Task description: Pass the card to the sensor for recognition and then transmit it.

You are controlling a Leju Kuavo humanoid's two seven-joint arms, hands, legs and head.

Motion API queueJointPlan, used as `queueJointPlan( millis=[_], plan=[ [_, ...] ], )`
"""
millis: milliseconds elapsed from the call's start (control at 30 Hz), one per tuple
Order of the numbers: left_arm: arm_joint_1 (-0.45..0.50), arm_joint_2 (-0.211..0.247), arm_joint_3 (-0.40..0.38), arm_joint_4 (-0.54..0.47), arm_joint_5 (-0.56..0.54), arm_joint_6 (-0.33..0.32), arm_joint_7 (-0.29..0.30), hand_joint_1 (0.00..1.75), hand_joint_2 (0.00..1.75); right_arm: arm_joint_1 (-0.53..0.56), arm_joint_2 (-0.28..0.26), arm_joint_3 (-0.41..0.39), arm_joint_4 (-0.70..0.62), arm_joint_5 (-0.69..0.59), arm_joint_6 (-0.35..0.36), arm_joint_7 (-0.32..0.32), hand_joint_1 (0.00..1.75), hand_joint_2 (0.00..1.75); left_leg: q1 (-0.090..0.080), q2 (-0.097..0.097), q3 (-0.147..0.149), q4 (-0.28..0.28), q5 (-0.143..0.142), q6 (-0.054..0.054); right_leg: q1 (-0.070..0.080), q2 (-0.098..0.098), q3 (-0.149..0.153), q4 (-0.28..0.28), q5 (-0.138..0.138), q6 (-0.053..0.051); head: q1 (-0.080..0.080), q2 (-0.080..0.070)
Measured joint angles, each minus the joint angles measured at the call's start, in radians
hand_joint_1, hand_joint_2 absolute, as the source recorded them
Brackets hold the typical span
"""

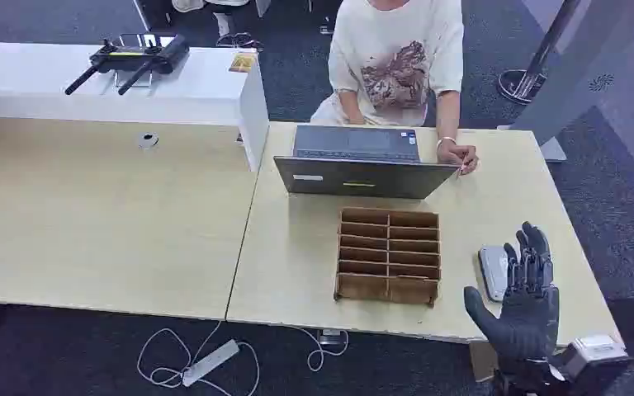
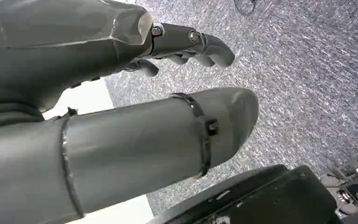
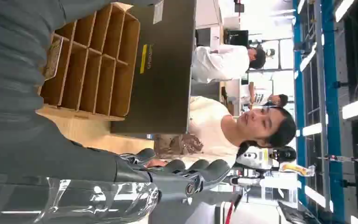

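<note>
My right hand is up over the near right corner of the table, fingers straight and spread, thumb out, nothing in its grasp. Well below my hand lies the grey sensor, flat on the wood. Off my thumb's side sits the brown compartment box, and a card leans in its end slot. Beyond it, a laptop and a seated person. My left hand hangs over carpet, fingers loosely curled, empty.
</note>
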Motion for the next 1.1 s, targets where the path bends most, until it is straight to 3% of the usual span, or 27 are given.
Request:
queueJointPlan(
  millis=[467,733,900,1100],
  plan=[
    [0.002,-0.002,0.002,0.0,0.037,0.03,-0.014,0.0,0.0,-0.013,0.0,0.0,0.0,0.04,0.003,-0.002,0.0,1.75,0.0,0.0,0.0,0.0,0.0,0.0,0.0,0.0,0.0,0.0,0.0,0.0,0.0,0.0],
    [0.004,-0.004,0.016,0.0,0.06,0.053,-0.051,0.0,0.0,-0.058,-0.006,0.0,0.001,0.124,-0.007,-0.012,0.0,1.75,0.0,0.0,0.0,0.0,0.0,0.0,0.0,0.0,0.0,0.0,0.0,0.0,0.0,0.0],
    [0.004,-0.005,0.023,0.0,0.068,0.047,-0.066,0.0,0.0,-0.146,-0.04,0.002,0.02,0.217,-0.082,-0.006,0.0,1.75,0.0,0.001,0.0,0.0,0.0,0.0,0.0,0.0,0.0,0.0,0.001,0.0,0.0,0.0],
    [0.004,-0.007,0.024,0.0,0.067,0.039,-0.069,0.0,0.0,-0.244,-0.086,0.01,0.069,0.398,-0.252,0.017,0.0,1.75,0.0,0.0,0.0,0.0,0.0,0.0,0.0,0.0,0.0,0.0,0.001,0.0,0.0,0.0]
  ],
)
